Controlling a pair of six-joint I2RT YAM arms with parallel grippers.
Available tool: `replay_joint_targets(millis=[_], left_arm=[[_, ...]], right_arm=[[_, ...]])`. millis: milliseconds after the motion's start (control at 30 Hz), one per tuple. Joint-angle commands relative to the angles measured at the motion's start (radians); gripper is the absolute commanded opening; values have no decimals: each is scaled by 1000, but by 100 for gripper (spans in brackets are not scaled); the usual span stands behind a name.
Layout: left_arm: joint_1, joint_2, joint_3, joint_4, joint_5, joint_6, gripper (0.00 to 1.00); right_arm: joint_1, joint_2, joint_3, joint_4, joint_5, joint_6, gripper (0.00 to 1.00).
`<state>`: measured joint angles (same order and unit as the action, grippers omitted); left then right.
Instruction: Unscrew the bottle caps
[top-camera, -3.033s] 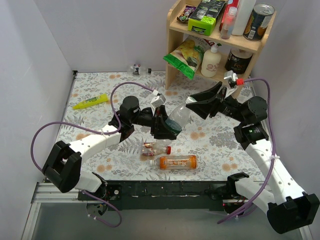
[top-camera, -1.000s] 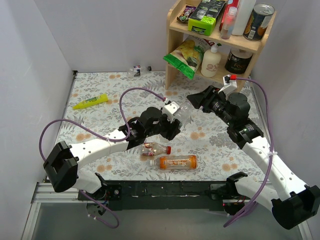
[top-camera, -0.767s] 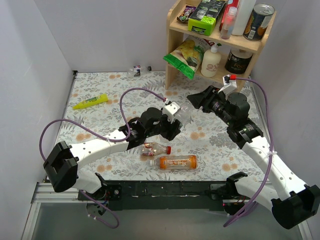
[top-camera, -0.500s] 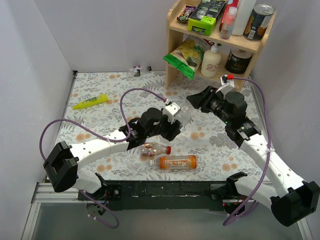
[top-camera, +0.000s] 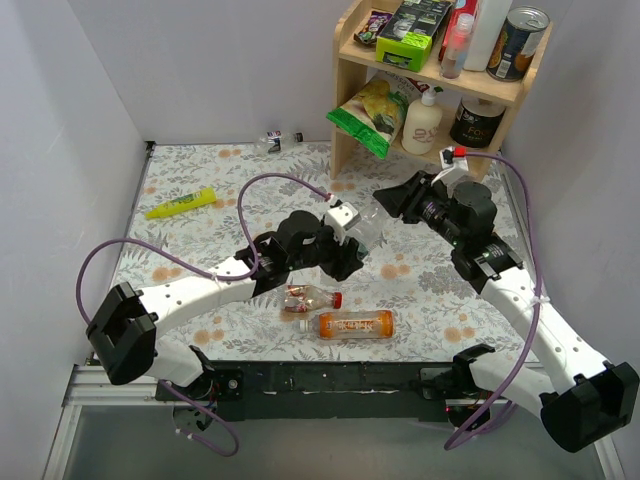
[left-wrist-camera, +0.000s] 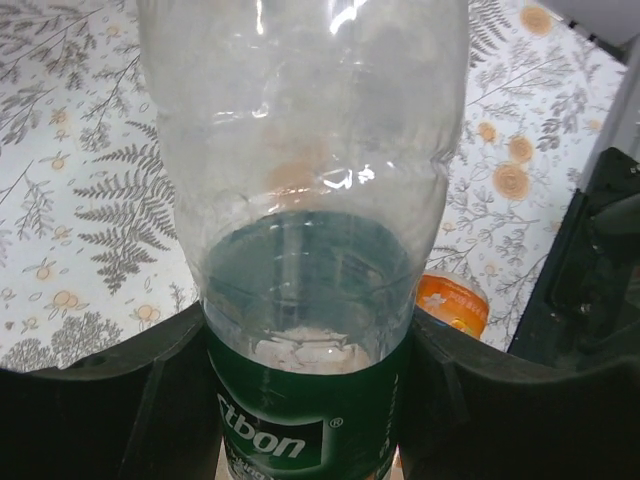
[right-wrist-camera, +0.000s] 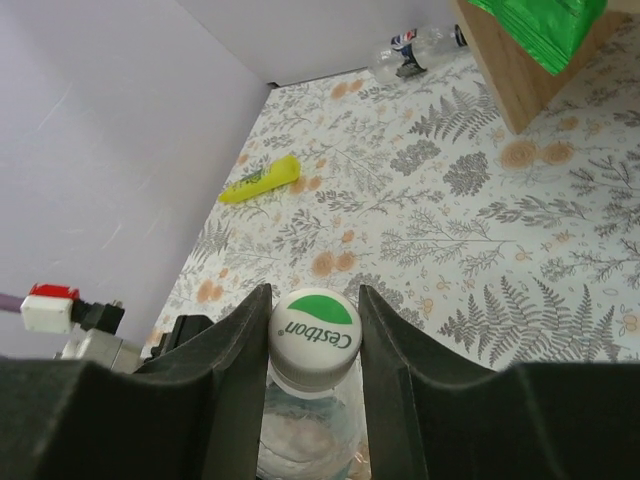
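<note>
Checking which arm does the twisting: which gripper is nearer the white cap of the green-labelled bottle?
Right. The right gripper has its fingers against both sides of the cap. The left gripper clamps the green-labelled bottle lower down, at the label, away from the cap.

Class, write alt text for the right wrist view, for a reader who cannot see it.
The right gripper grips a white bottle cap printed Cestbon, atop a clear bottle. Beyond lie the floral table, a yellow tube and a distant small bottle.
</note>
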<state>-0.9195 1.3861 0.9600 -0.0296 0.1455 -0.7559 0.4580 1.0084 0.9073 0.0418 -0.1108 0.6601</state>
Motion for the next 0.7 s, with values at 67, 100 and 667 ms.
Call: replay_joint_targets(millis=[67, 100, 667], left_arm=[[91, -27, 13, 102, 425, -9, 53], [108, -27, 10, 115, 474, -20, 53], [242, 85, 5, 444, 1224, -320, 52]], right_arm=[[-62, -42, 16, 151, -234, -146, 22], [-71, -48, 15, 162, -263, -154, 22], [-166, -93, -45, 451, -733, -114, 22]])
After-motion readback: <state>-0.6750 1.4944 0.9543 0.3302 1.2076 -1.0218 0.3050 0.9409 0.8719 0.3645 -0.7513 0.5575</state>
